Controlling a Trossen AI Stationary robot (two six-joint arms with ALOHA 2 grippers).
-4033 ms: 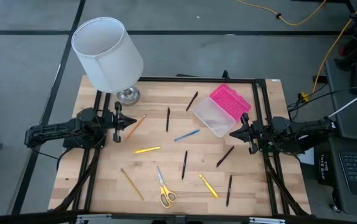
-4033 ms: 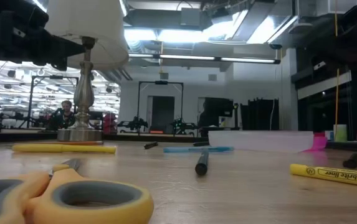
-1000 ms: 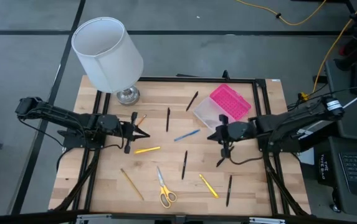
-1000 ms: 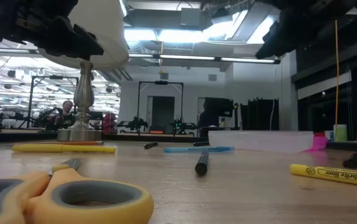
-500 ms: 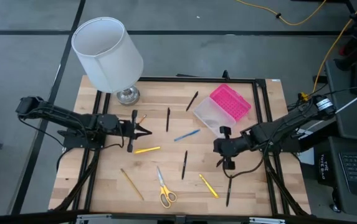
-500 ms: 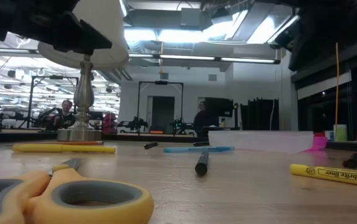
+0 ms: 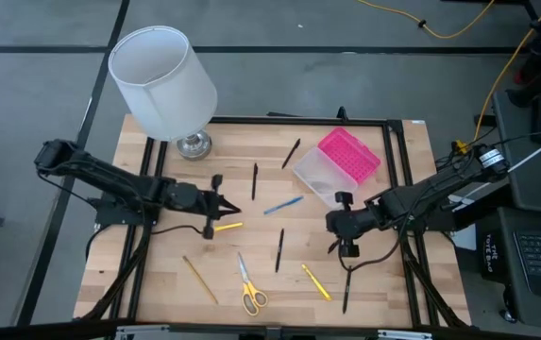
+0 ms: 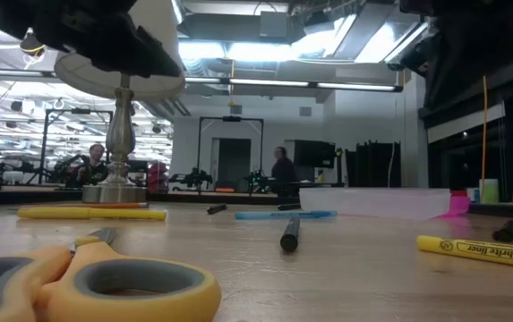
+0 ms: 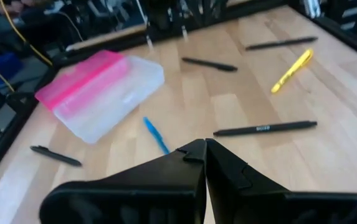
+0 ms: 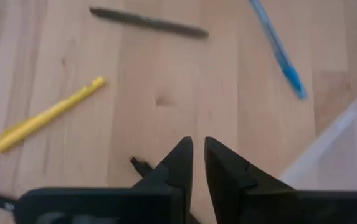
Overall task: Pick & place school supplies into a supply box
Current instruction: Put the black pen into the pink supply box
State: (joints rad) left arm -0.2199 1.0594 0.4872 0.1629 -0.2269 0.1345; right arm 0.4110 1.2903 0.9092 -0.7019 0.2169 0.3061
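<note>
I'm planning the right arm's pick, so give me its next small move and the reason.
Probably spread the right gripper wider and lower it. Its fingers stand only slightly apart, too narrow to straddle much, and the end of a black pen shows close by them. The left gripper, shut, hovers near a yellow pen.

- Supply box point(image 7: 334, 167): clear base, bright pink lid, lies open on the bench just beyond the right gripper point(image 7: 330, 222).
- Blue pen point(image 7: 282, 205) lies flat between both grippers.
- Yellow marker point(image 7: 223, 228) lies just beside the left gripper point(image 7: 235, 211).
- Yellow-handled scissors point(image 7: 248, 286) lie flat, well apart from both.
</note>
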